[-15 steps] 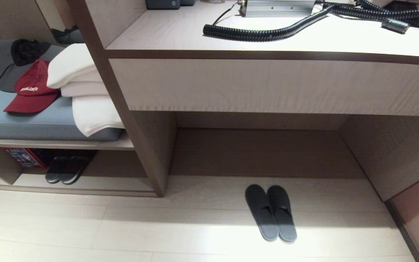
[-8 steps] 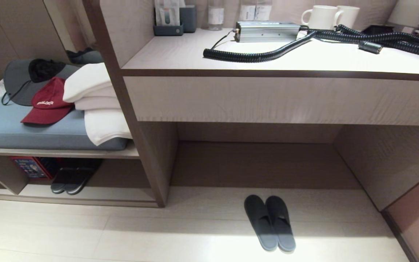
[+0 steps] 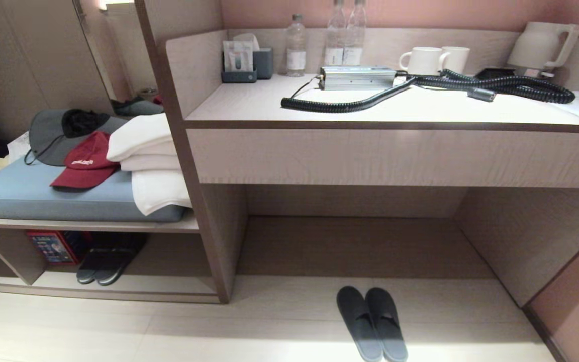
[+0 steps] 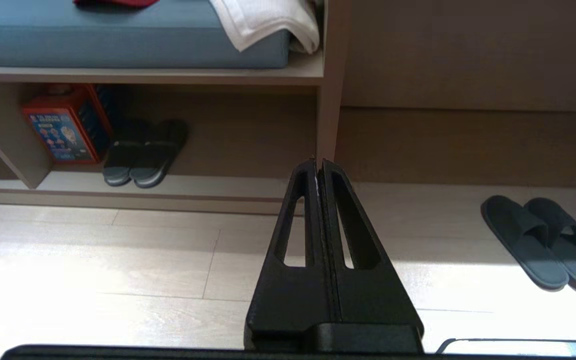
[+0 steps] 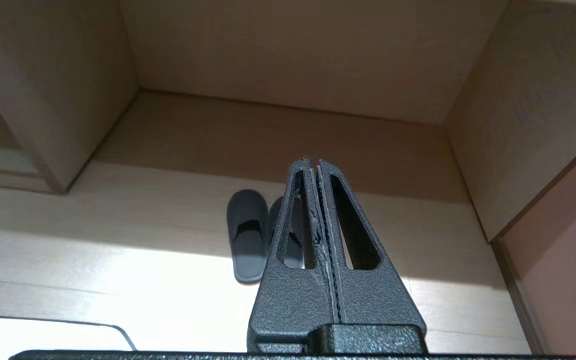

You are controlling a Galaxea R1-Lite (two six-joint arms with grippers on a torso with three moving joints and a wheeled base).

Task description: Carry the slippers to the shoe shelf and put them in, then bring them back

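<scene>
Above the pale floor (image 4: 93, 260), the left gripper (image 4: 319, 165) hangs with its two black fingers pressed together and nothing between them. Its tip points toward the upright panel (image 4: 329, 100) that divides the furniture. The right gripper (image 5: 313, 162) is clenched the same way, empty, aimed into the tall recess (image 5: 288, 145) under the desk.

Just past the right gripper's tip, the slippers (image 3: 371, 323) lie side by side and touching on the floor at the mouth of that recess, toes toward the back wall and heels out in the light. In the right wrist view one of them is partly hidden behind the fingers. From the left wrist they show well off to the side (image 4: 543, 240).

Left of the panel, the shoe shelf (image 3: 93, 291) is the low cubby at floor level. A darker pair (image 3: 106, 264) with pale sole edges sits inside it, next to a red box (image 3: 53, 246). On the bench above lies a blue cushion (image 3: 28, 198) with folded white towels (image 3: 149, 161), a red cap (image 3: 86, 163) and a grey hat (image 3: 53, 136).

On the desk (image 3: 395, 108) are a coiled black hose (image 3: 420, 88), a silver box (image 3: 357, 78), three bottles (image 3: 337, 35), two mugs (image 3: 432, 60) and a kettle (image 3: 541, 45).
</scene>
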